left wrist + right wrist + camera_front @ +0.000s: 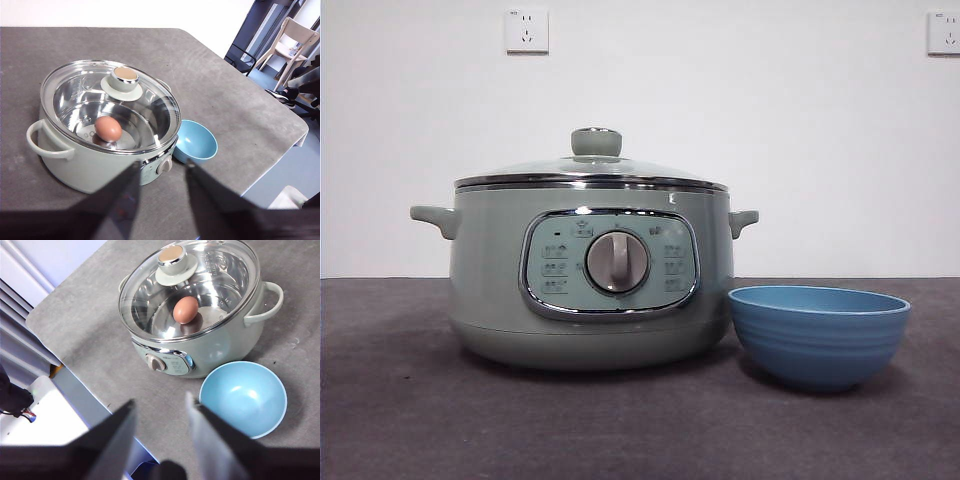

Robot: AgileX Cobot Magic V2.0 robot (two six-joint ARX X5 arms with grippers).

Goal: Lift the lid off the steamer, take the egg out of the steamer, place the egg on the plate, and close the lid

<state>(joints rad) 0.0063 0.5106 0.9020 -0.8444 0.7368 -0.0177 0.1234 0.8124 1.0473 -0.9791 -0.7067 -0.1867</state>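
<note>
Both grippers hang well above the table, clear of everything: your left gripper [161, 172] and right gripper [161, 412] each hold their jaws spread, gripping nothing. Note that no step is done. The lid [592, 168] sits closed on the steamer [490, 290], and the egg [108, 128] lies inside, seen through the glass. The plate [818, 335] stands bare at the steamer's 3 o'clock in the front view, just beside it. You have all four steps left, by my judgement.
</note>
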